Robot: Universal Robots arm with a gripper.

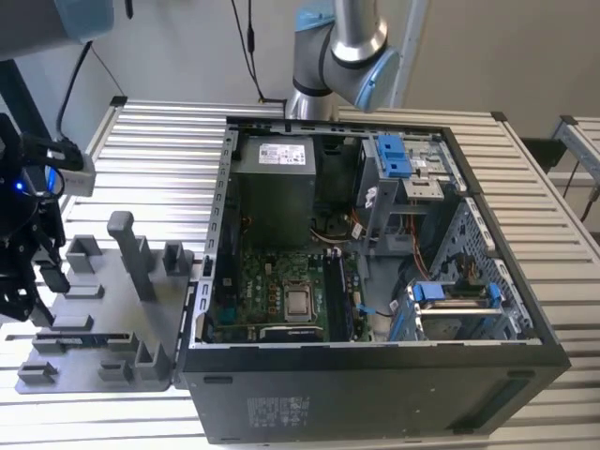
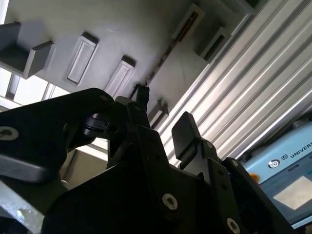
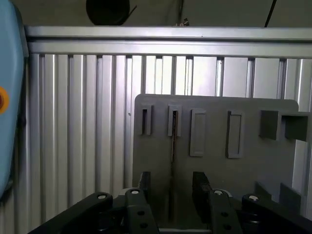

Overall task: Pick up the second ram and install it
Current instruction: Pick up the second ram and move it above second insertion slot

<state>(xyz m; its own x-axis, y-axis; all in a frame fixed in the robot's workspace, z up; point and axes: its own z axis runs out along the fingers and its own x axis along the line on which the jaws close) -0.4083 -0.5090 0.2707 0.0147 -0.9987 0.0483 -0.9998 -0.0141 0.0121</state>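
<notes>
The claw (image 3: 171,184) is open, directly above the ram (image 3: 173,141). The ram stands on edge in the tray (image 3: 214,122), its long axis running between both fingers (image 3: 145,183), clear of each.

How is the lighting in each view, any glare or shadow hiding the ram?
Exterior view: even light, the case interior shadowed, the tray washed pale. Second wrist view: the hand is a near-black mass against the brighter tray. First wrist view: flat light; the ram shows as a thin dark line, unhidden.
</notes>
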